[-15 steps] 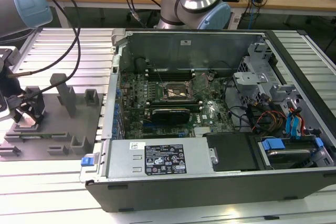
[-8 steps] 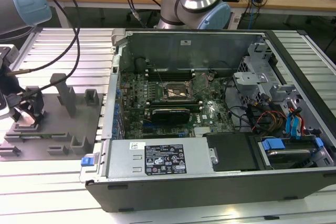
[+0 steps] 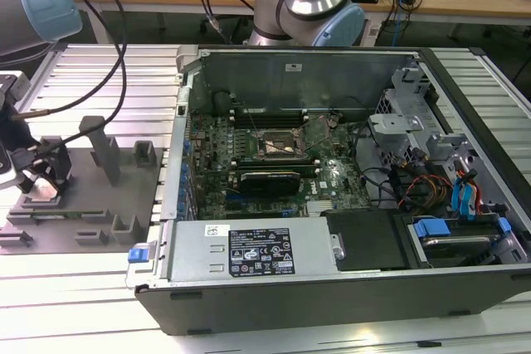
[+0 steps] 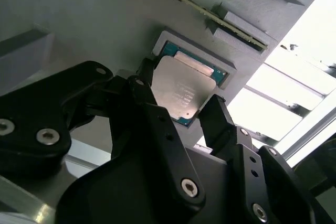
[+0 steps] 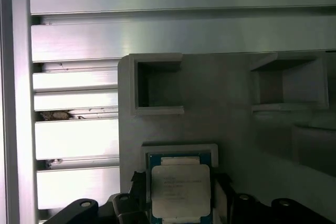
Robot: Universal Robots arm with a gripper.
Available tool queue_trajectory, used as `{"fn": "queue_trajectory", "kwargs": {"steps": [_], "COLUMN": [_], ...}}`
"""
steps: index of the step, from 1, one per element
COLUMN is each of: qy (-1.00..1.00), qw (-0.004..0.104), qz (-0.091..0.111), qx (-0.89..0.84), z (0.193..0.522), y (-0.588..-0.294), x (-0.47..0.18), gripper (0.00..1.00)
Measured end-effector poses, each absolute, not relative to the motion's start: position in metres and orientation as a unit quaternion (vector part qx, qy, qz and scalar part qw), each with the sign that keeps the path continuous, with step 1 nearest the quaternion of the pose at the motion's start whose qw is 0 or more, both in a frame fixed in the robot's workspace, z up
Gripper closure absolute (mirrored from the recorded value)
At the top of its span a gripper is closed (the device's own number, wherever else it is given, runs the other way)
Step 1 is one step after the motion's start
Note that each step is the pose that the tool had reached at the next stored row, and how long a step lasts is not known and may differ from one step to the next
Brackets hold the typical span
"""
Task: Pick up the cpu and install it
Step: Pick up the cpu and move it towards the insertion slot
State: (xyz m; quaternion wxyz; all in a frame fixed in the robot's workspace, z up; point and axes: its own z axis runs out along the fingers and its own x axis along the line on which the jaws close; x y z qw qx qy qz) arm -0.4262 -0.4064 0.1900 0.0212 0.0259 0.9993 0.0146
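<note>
The cpu [image 4: 181,92] is a thin square chip with a silvery top and a green rim. It lies in a shallow square pocket of the grey plastic tray [image 3: 91,205], at the exterior view's left. My gripper [image 4: 178,98] is low over that pocket, with one black finger against each of two opposite edges of the chip. In the first wrist view the cpu [image 5: 181,190] sits between the same fingers [image 5: 139,187] of the gripper [image 5: 181,195]. In the exterior view the gripper [image 3: 40,184] stands at the tray's left end. The dark motherboard socket [image 3: 278,145] lies open inside the computer case.
The open computer case [image 3: 332,288] lies on its side on the ribbed aluminium table [image 3: 83,304], with a power supply [image 3: 249,250] in front and cables and drive bays at its right. Grey posts [image 3: 104,151] rise from the tray. Cables hang from the arm.
</note>
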Motion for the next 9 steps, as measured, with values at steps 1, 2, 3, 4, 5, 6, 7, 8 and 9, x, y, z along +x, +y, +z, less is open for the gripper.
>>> {"fn": "queue_trajectory", "kwargs": {"steps": [1,2,3,4,5,6,7,8,9], "qy": [0.999,0.999,0.999,0.999,0.999,0.999,0.999,0.999,0.999], "qw": [0.021,0.021,0.021,0.021,0.021,0.021,0.021,0.021,0.021], "qz": [0.015,0.015,0.015,0.015,0.015,0.015,0.015,0.015,0.015], "qx": [0.026,0.026,0.026,0.026,0.026,0.026,0.026,0.026,0.026], "z": [0.1896,0.1892,0.1892,0.1892,0.1891,0.189,0.189,0.189,0.189], "y": [-0.4064,-0.4065,-0.4066,-0.4066,-0.4066,-0.4066,-0.4066,-0.4066,-0.4066], "x": [-0.4262,-0.4263,-0.4262,-0.4262,-0.4262,-0.4262,-0.4262,-0.4262,-0.4262], "gripper": [0.38,0.38,0.38,0.38,0.38,0.38,0.38,0.38,0.38]}}
